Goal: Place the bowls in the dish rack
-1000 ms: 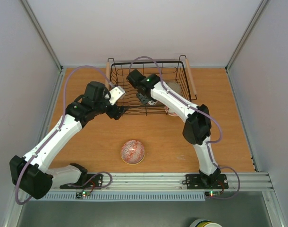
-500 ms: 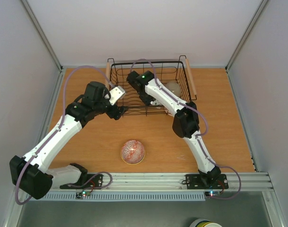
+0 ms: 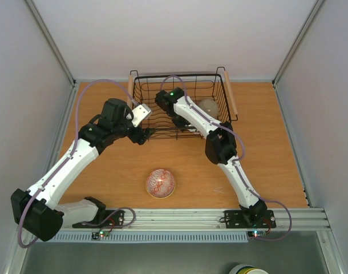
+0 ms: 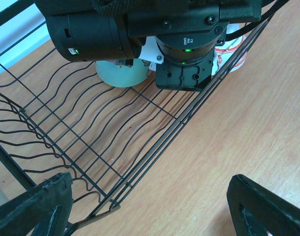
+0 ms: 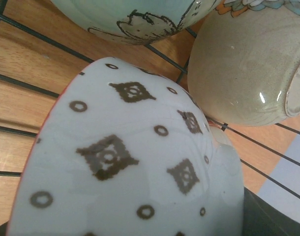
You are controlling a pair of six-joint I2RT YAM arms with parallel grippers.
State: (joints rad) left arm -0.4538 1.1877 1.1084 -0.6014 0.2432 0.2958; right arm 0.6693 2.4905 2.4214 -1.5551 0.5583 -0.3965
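Note:
The black wire dish rack (image 3: 141,85) stands at the back of the table. My right gripper (image 3: 182,121) reaches down inside it, opening around a white bowl with brown diamond marks and a red rim (image 5: 130,162), which fills the right wrist view and hides the fingers. A pale green bowl (image 5: 135,17) and a beige bowl (image 5: 243,64) lie in the rack just beyond it; the beige bowl also shows from above (image 3: 208,105). A red-and-white patterned bowl (image 3: 160,183) sits upright on the table in front. My left gripper (image 3: 144,135) is open and empty at the rack's front left corner (image 4: 110,201).
The rack's wooden rod handles (image 3: 231,97) run along its sides. The right arm's wrist (image 4: 184,69) hangs over the rack floor in the left wrist view, with the pale green bowl (image 4: 121,73) behind it. Grey walls close in the table's sides.
My right arm has folded in, its elbow moving left and toward the rack, and the gripper with the bowl has gone lower into the rack. The left arm has not moved.

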